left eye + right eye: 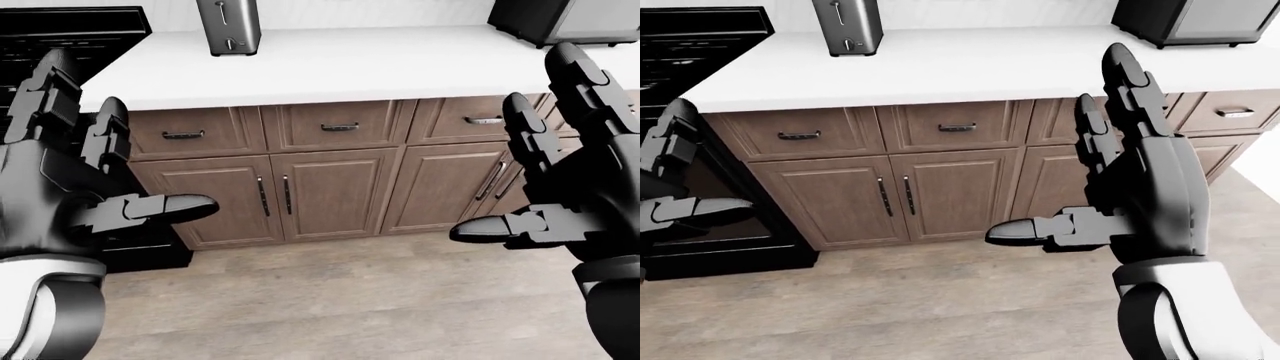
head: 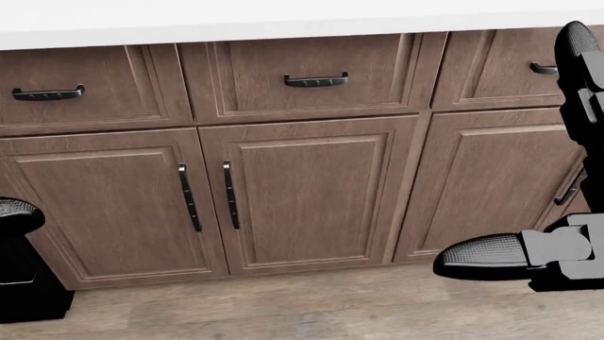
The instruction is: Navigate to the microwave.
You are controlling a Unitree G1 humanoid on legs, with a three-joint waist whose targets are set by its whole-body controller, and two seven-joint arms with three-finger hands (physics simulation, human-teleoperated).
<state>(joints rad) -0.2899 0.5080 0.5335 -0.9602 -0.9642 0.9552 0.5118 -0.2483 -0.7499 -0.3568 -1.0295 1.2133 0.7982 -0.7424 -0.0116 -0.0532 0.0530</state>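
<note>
progress: I'm near the bench (image 1: 940, 67) but off target | microwave (image 1: 1195, 21) sits at its top-right end in the right-eye view | left hand (image 1: 70, 187) and right hand (image 1: 1130, 195) spread, empty | left: shift right, face it

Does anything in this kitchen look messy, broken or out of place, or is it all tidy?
Nothing stands out. The white counter shows no spills, the toaster stands upright, and the microwave sits squarely at the top right. The cabinet doors and drawers are shut and aligned. Both hands hover open, holding nothing.
</note>
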